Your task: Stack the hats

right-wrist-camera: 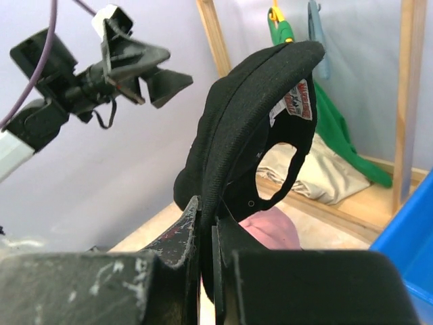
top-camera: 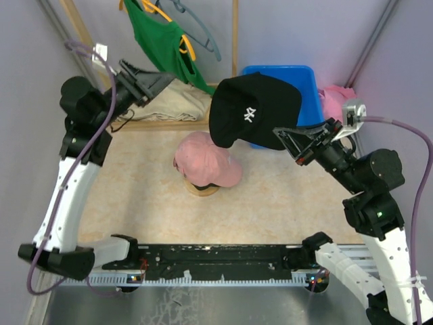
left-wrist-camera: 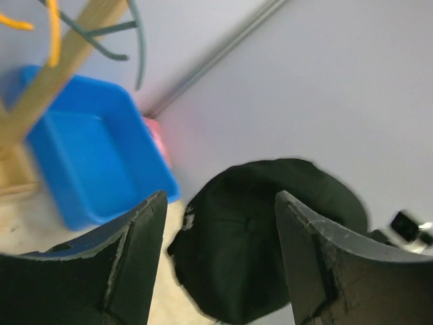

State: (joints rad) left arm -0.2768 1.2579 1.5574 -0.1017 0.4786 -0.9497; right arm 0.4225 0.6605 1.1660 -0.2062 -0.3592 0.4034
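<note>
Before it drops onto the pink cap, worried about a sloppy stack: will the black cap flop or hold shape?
Probably holds shape: pinched at one edge by the right gripper, the black cap shows a full dome midair. Likely light, since that thin pinch carries it.

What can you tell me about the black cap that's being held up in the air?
The black cap is soft fabric with a small white logo on its crown and a printed label inside. The right gripper is shut on its edge, holding it tilted in the air near the pink cap and blue bin. Its rear opening and strap show in the right wrist view. Nothing else touches it.
</note>
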